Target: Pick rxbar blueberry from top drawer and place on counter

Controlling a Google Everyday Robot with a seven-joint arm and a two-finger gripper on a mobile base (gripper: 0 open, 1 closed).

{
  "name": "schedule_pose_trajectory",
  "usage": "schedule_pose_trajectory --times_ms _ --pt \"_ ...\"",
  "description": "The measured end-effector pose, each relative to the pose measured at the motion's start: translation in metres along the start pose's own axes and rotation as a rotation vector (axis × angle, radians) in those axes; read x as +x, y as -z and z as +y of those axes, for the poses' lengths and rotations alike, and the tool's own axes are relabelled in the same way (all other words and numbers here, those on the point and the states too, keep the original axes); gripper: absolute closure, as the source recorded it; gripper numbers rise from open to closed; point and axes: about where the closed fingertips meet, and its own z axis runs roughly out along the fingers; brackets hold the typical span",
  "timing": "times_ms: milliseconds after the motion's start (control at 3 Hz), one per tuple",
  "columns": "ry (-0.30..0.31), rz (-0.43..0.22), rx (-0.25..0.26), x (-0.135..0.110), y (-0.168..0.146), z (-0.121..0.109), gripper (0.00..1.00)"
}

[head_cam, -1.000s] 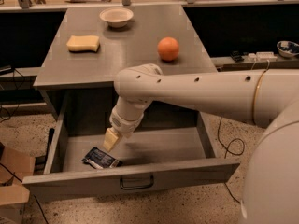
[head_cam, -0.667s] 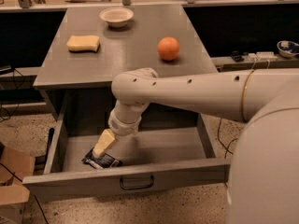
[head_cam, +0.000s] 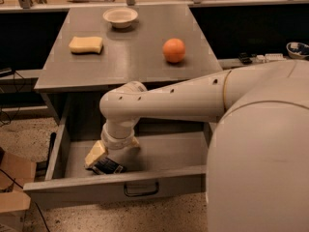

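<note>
Bar (head_cam: 108, 166) lies flat in the open drawer (head_cam: 166, 154), front-left area, close behind the front panel. Gripper (head_cam: 99, 154) is down inside the drawer, right on the bar's left end and touching it; it's spread, not clamped on it. Arm (head_cam: 164, 103) reaches in from the right, under the counter (head_cam: 130, 64) edge. On the counter: sponge (head_cam: 86, 45), bowl (head_cam: 120, 17), orange (head_cam: 174, 50), well apart.
</note>
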Motion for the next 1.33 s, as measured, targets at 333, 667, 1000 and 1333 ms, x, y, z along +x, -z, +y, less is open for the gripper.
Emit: schedule_pose_trajectory --times_ms 333,667,1000,1333 --pt "-0.106 0.025 0.031 0.000 -0.018 0.012 0.00" --pt "-0.120 0.040 0.044 0.001 -0.020 0.012 0.25" --pt "-0.120 0.041 0.044 0.000 -0.012 0.014 0.48" --pt "-0.120 0.041 0.044 -0.001 -0.001 0.016 0.80"
